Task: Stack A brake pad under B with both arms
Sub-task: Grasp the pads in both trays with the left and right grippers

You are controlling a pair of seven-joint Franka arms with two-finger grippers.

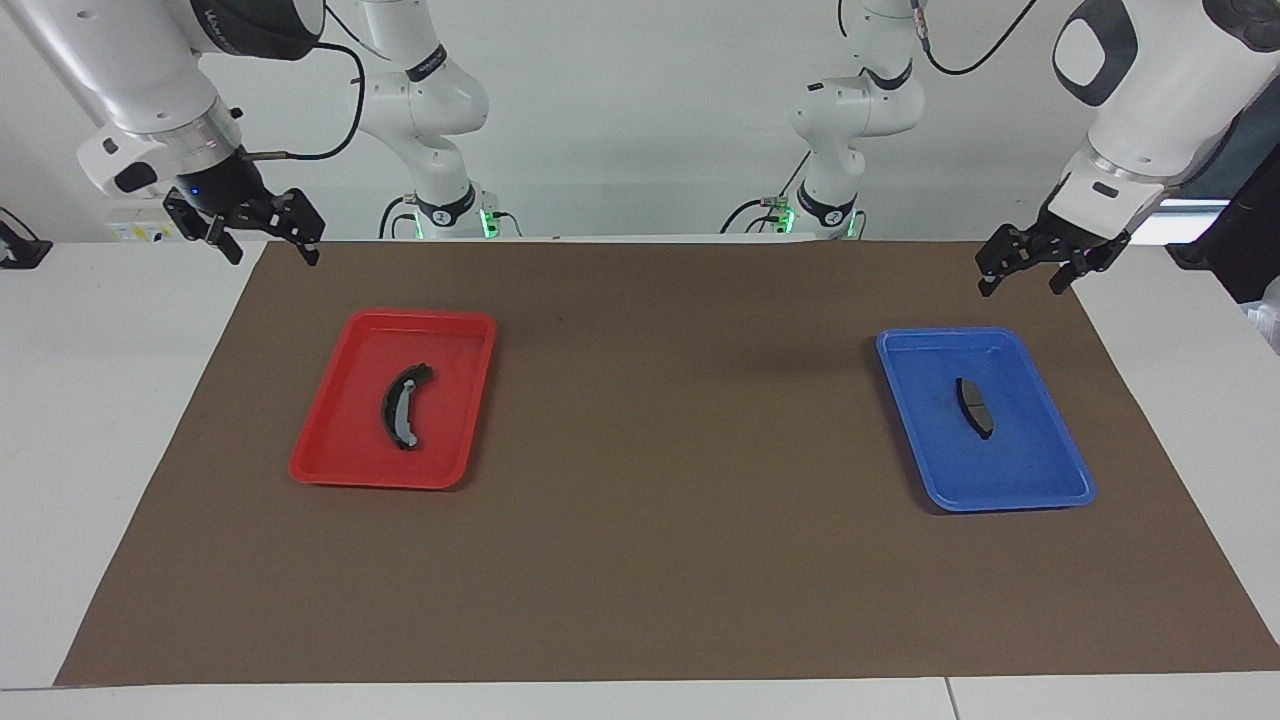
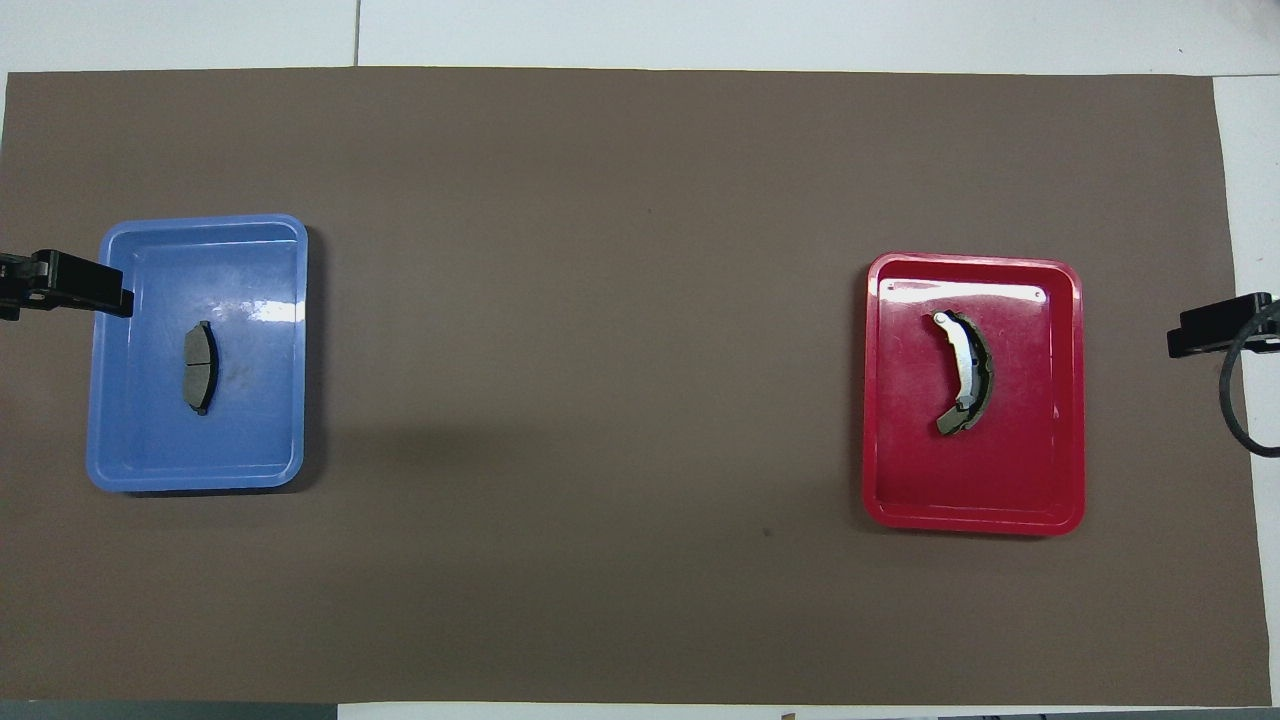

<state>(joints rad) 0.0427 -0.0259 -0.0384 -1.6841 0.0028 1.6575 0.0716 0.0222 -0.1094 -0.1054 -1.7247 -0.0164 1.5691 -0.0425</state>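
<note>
The short all-dark A brake pad [image 1: 974, 406] lies in a blue tray [image 1: 1030, 460] toward the left arm's end of the table; it also shows in the overhead view [image 2: 200, 367]. The longer crescent pad B [image 1: 400, 408], with a light grey face, lies in a red tray [image 1: 445, 440] toward the right arm's end; it also shows in the overhead view [image 2: 967, 372]. My left gripper [image 1: 1020, 285] is open and empty, raised over the mat's edge beside the blue tray. My right gripper [image 1: 270, 252] is open and empty, raised over the mat's edge near the red tray.
A brown mat [image 1: 660, 500] covers the table between and around the two trays. White table surface [image 1: 100, 400] borders the mat at both ends. Two other white arm bases [image 1: 440, 200] stand at the robots' edge of the table.
</note>
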